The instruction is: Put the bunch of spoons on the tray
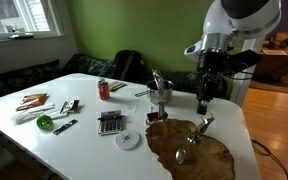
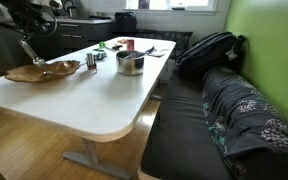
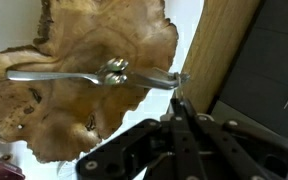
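Observation:
The bunch of spoons [image 3: 114,72] is a shiny silver cluster joined by a thin ring at the handle ends. My gripper [image 3: 177,88] is shut on that ring. In an exterior view the gripper [image 1: 203,106] hangs over the far right part of the tray [image 1: 209,160], and the spoons [image 1: 194,140] slant down from it toward the wood. I cannot tell whether their low end touches it. The tray [image 3: 64,120] is a tan-brown wood slab with a wavy edge. Gripper [image 2: 24,45] and tray [image 2: 49,72] also show in an exterior view.
An upright metal holder with utensils [image 1: 161,95] stands just behind the tray. A white round disc [image 1: 129,140], a calculator [image 1: 110,122], a red can [image 1: 103,90] and small items lie to the left. A black backpack [image 2: 209,50] sits on the bench.

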Motion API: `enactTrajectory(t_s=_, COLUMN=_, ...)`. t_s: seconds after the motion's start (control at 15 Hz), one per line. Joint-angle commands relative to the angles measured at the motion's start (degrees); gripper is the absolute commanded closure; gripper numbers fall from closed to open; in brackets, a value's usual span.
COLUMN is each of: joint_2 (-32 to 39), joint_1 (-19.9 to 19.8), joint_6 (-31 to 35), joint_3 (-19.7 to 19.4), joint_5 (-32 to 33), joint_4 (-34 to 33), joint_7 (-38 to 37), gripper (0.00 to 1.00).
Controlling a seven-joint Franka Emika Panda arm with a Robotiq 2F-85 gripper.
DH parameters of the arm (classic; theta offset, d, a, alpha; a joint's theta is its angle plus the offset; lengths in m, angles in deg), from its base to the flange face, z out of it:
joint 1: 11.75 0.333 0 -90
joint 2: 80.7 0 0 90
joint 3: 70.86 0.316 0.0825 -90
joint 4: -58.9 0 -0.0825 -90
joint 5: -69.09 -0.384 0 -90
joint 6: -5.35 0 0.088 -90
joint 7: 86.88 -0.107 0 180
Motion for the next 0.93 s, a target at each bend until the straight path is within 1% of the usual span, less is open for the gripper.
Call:
enactTrajectory(t_s=0.0, joint_2=-0.25, joint_1=3.69, joint_6=0.0, joint_3=-4.59, joint_5=-1.4, joint_4=0.53, joint_7=-0.41, gripper=0.99)
enactTrajectory(t_s=0.33, joint_2=-0.79, joint_1=9.11, joint_6=0.9, joint_3=-11.1, joint_5=-0.41, joint_4=0.25, joint_7=-1.67, gripper=0.99)
enactTrajectory(t_s=0.47, joint_2=-1.4, joint_1=12.94, joint_6=2.14, joint_3=-14.9, joint_5=0.69, joint_4=-0.32, joint_7=-2.48, gripper=0.99)
enactTrajectory(t_s=0.6, joint_2=-3.23, joint_1=17.77, joint_6=4.33, joint_3=-19.55, joint_5=3.02, joint_4=-0.88, joint_7=-4.2, gripper=0.99)
enactTrajectory(t_s=0.87, joint_2=-4.74, joint_1=27.44, joint_6=8.78, joint_3=-29.37, joint_5=10.76, joint_4=-1.98, joint_7=-9.68, gripper=0.99)
